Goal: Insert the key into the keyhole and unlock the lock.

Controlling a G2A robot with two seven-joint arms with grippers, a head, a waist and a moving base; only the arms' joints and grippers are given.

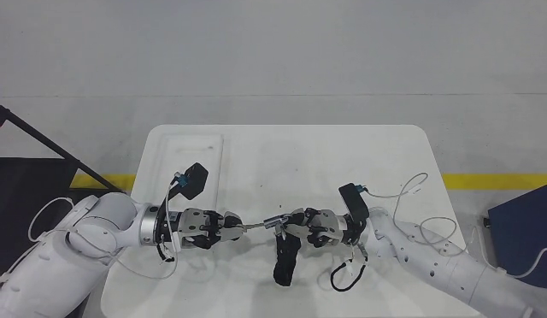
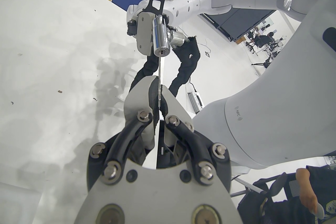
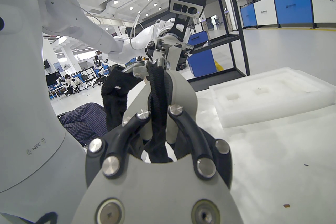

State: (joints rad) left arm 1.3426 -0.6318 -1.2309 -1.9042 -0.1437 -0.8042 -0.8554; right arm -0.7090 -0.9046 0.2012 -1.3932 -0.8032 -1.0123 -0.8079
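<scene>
Above the table's front middle, my left gripper [image 1: 236,226] [image 2: 158,87] is shut on the flat key [image 2: 159,78]. The key's thin blade runs straight to the keyhole face [image 2: 161,52] of the chrome lock [image 1: 275,222] [image 2: 159,36]. The tip meets the keyhole; I cannot tell how deep it sits. My right gripper [image 1: 293,225] [image 3: 157,70] is shut on the lock's black fabric-covered loop [image 3: 157,93] and holds the lock [image 3: 137,69] in the air facing the key. The rest of the black loop [image 1: 284,262] hangs down toward the table.
A white foam tray [image 1: 190,151] [image 3: 270,93] with shallow pockets lies at the table's far left. Small dark specks [image 2: 60,91] dot the white tabletop [image 1: 342,164]. A black metal shelf [image 3: 236,36] stands past the table's edge.
</scene>
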